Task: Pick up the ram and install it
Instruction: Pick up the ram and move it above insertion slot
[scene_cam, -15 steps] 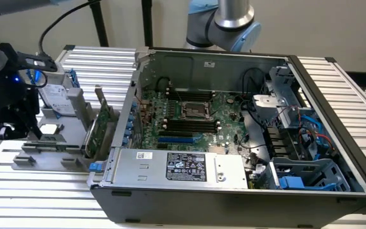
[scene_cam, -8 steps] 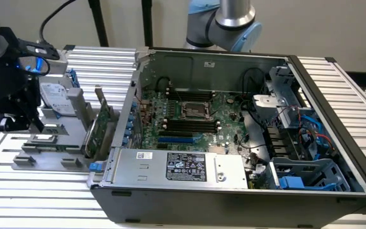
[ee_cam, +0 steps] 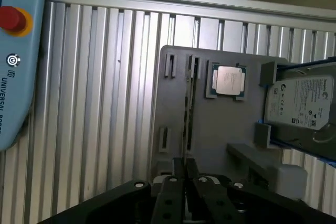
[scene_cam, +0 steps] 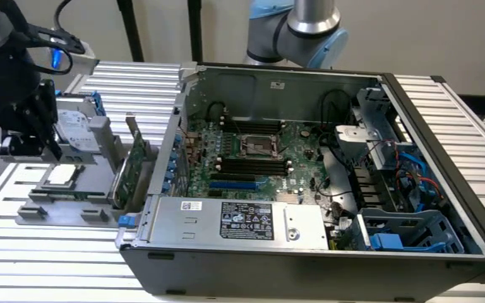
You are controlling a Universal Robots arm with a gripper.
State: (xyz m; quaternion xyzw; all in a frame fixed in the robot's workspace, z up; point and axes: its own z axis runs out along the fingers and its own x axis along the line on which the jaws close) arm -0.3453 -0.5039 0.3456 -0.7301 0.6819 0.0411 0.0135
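The ram [ee_cam: 187, 106] is a thin green stick held in my gripper above the grey holder [ee_cam: 173, 129], seen edge-on in the wrist view. In the exterior view the ram [scene_cam: 67, 192] is above the holder [scene_cam: 53, 211] at the exterior view's left. My black gripper [scene_cam: 30, 136] hangs above that holder. In the wrist view my gripper [ee_cam: 185, 169] lines up with the near end of the ram, its fingers closed on it. The open computer case [scene_cam: 444, 126] shows black memory slots [scene_cam: 251, 165] on its motherboard.
On the holder lie a processor chip [ee_cam: 229, 81] and a hard drive [ee_cam: 299, 100], and a larger green card [scene_cam: 131, 170] stands between holder and case. A blue teach pendant [ee_cam: 16, 51] rests on the ribbed aluminium table [ee_cam: 105, 103]. Cables and drive cages crowd the case's right side.
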